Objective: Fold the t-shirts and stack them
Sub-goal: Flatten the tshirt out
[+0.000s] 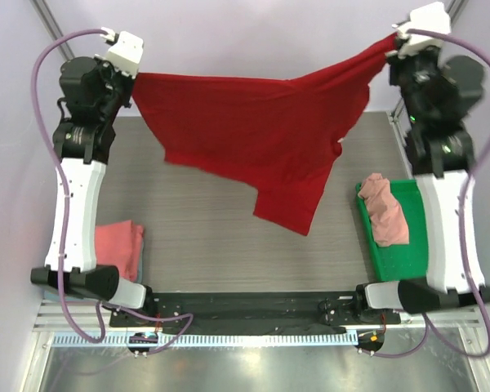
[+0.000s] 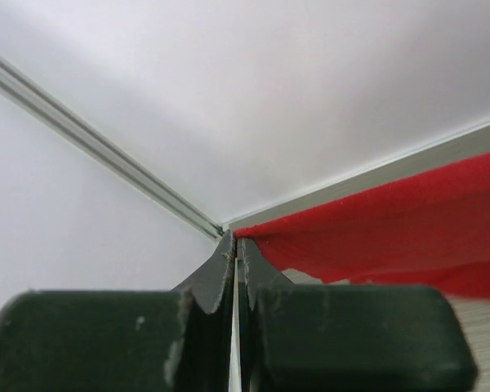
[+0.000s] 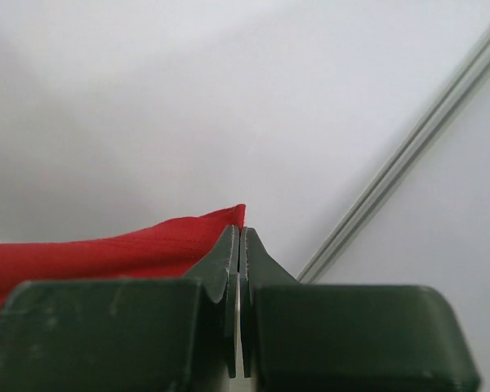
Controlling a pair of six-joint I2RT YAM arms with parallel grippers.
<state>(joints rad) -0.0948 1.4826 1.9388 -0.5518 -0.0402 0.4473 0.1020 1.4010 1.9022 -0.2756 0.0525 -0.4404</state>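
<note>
The deep red t-shirt (image 1: 261,131) hangs stretched in the air between both arms, above the far half of the table, its lower part drooping to the right of centre. My left gripper (image 1: 137,75) is shut on its left corner; in the left wrist view (image 2: 237,237) the red cloth (image 2: 392,229) runs off to the right. My right gripper (image 1: 394,38) is shut on its right corner, seen in the right wrist view (image 3: 241,233) with the cloth (image 3: 106,249) to the left. A folded salmon-pink t-shirt (image 1: 118,245) lies at the near left. A crumpled salmon-pink t-shirt (image 1: 385,211) lies in the tray.
A bright green plastic tray (image 1: 408,245) stands at the near right, beside the right arm. The grey table (image 1: 229,245) runs under the hanging shirt. White walls close in the back and sides.
</note>
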